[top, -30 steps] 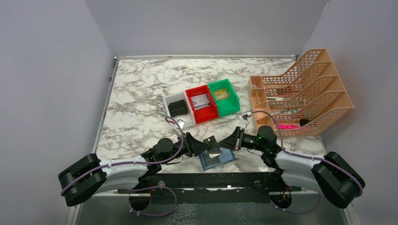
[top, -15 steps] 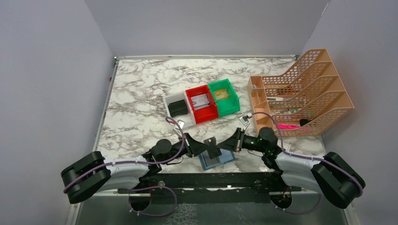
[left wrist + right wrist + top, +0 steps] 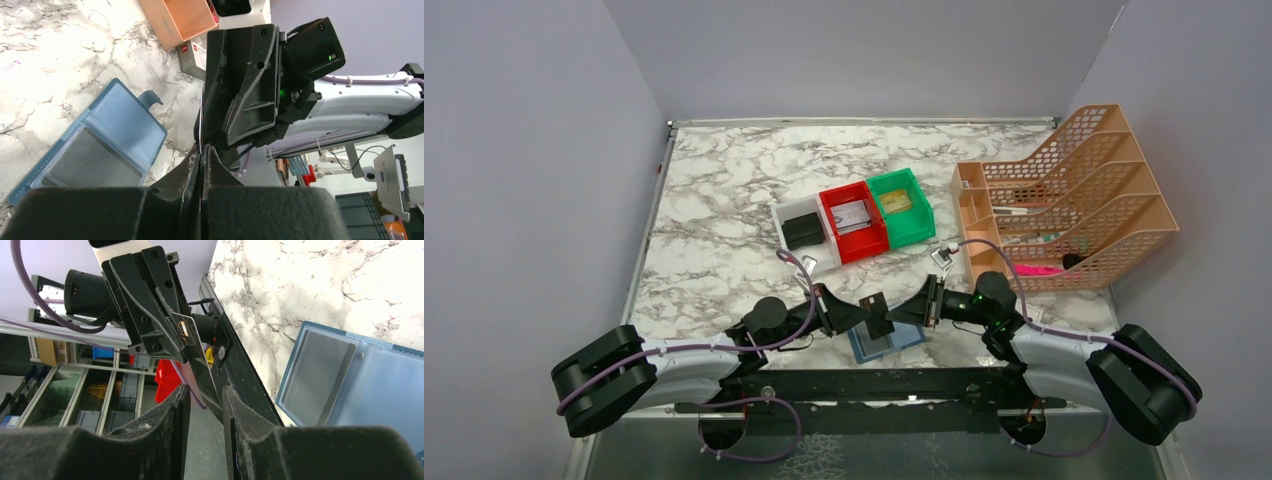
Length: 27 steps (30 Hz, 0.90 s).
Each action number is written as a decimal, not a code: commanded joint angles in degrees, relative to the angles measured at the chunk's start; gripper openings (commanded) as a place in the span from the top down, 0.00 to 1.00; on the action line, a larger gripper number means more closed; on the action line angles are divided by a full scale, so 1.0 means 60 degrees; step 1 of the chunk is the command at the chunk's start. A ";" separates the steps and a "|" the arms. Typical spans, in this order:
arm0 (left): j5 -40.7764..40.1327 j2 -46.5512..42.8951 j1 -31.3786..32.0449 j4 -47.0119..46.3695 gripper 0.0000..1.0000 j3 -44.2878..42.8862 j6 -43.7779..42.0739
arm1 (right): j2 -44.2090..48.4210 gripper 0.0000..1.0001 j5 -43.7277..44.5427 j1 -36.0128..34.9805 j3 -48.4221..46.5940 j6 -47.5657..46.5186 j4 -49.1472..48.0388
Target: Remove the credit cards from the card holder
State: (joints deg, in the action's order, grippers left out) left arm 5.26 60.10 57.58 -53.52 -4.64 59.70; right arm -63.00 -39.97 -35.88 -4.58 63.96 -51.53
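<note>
Now the card holder (image 3: 886, 338) lies open on the table. Well above it, my left gripper (image 3: 201, 155) pinches the credit card (image 3: 196, 352), and my right gripper (image 3: 206, 396) stands narrowly parted around its edge. I'd back right straight off, avoiding drag.

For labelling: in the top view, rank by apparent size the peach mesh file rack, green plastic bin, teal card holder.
1. peach mesh file rack
2. green plastic bin
3. teal card holder, partly hidden, so unsure
</note>
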 commanded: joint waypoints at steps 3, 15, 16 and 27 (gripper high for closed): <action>0.0829 -0.0113 -0.0024 -0.0310 0.97 -0.0065 -0.0527 | -0.0518 0.65 -0.0862 0.0003 -0.0358 -0.0337 -0.0806; 0.0938 -0.0125 -0.0031 -0.0303 0.97 -0.0077 -0.0720 | -0.1262 0.79 -0.1739 0.0003 -0.0473 -0.0262 -0.1692; 0.0896 -0.0155 -0.0032 -0.0301 0.97 -0.0065 -0.0722 | -0.1242 0.80 -0.1790 0.0007 -0.0468 -0.0312 -0.1651; 0.0464 -0.0999 -0.0040 0.0306 0.54 0.0187 -0.0864 | -0.0788 0.99 -0.1494 0.0003 -0.0648 -0.0986 -0.0448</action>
State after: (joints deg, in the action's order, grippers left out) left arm 9.67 57.49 57.58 -53.30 -3.86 55.99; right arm -69.41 -48.88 -35.90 -6.63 61.39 -58.28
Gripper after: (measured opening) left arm 0.357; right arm 0.021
